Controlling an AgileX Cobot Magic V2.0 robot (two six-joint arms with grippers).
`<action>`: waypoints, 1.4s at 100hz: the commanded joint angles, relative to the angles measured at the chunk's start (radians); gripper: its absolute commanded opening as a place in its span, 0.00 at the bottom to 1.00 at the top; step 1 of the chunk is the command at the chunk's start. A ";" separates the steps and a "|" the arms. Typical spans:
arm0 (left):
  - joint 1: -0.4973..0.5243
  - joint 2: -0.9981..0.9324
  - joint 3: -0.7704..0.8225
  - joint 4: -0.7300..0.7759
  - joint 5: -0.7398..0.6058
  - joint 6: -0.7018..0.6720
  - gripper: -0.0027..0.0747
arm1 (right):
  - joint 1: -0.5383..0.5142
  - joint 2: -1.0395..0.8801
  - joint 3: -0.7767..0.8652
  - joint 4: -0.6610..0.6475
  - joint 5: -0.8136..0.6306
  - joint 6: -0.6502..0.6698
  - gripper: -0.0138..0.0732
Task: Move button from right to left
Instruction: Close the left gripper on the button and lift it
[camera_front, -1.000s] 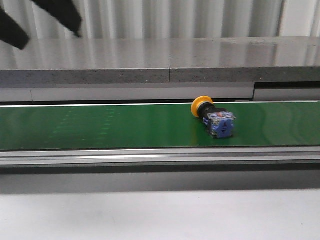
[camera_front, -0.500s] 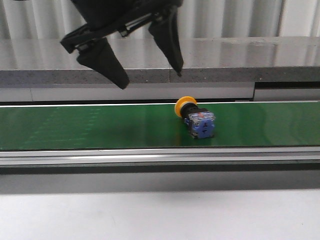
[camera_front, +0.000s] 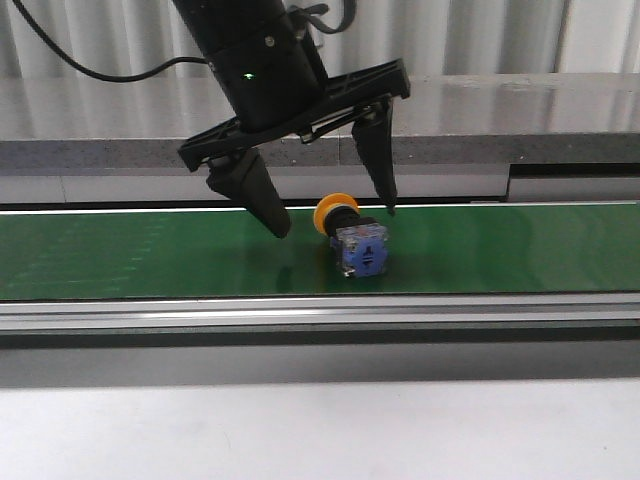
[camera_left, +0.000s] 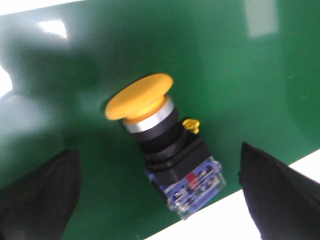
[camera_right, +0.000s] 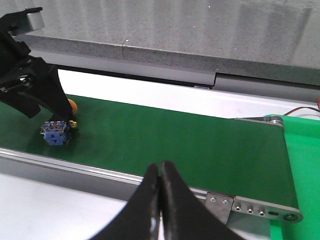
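We see the left pincer spread wide above the green belt, its two black, wedge-shaped fingers tapering to blunt tips on either side of the button without touching it. One finger stands at about nine o'clock of the button and the other at about two o'clock.

The button lies on its side on the smooth, faintly glossy belt, near the middle of the belt's visible length. In the left wrist view its round yellow-orange mushroom head looks matte and slightly domed, with a bright metallic ring beneath it, then a black cylindrical body and a squarish blue-and-clear contact block at the rear. The head points toward eleven o'clock and the block toward five o'clock.

Behind the belt runs a grey speckled stone-like ledge, and behind that a pale corrugated wall.

In the right wrist view the right pincer has its dark, smooth fingers pressed together with nothing between them, well apart from the button and over the belt's near metal rail.
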 joint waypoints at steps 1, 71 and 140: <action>-0.008 -0.045 -0.046 -0.019 -0.001 -0.024 0.83 | 0.001 0.009 -0.024 0.008 -0.073 -0.010 0.08; -0.051 -0.002 -0.058 0.120 0.078 -0.128 0.44 | 0.001 0.009 -0.024 0.008 -0.073 -0.010 0.08; 0.015 -0.018 -0.309 0.307 0.333 0.027 0.06 | 0.001 0.009 -0.024 0.008 -0.073 -0.010 0.08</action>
